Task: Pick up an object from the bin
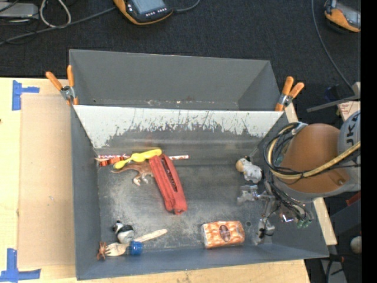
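Note:
My gripper [256,212] hangs low over the bin's right side, near the right wall, and stands open with nothing between its fingers. An orange printed packet [222,233] lies flat just to its left, near the front wall and apart from the fingertips. A small white and tan lump [249,168] rests just behind the gripper, against the right wall.
A long red ridged bar [168,183] lies mid-bin. At its far end are a yellow banana shape [137,158], a brown toy animal [139,171] and a thin striped stick [177,157]. In the front left corner lie a wooden stick [148,236] and a small black-and-white piece [122,232].

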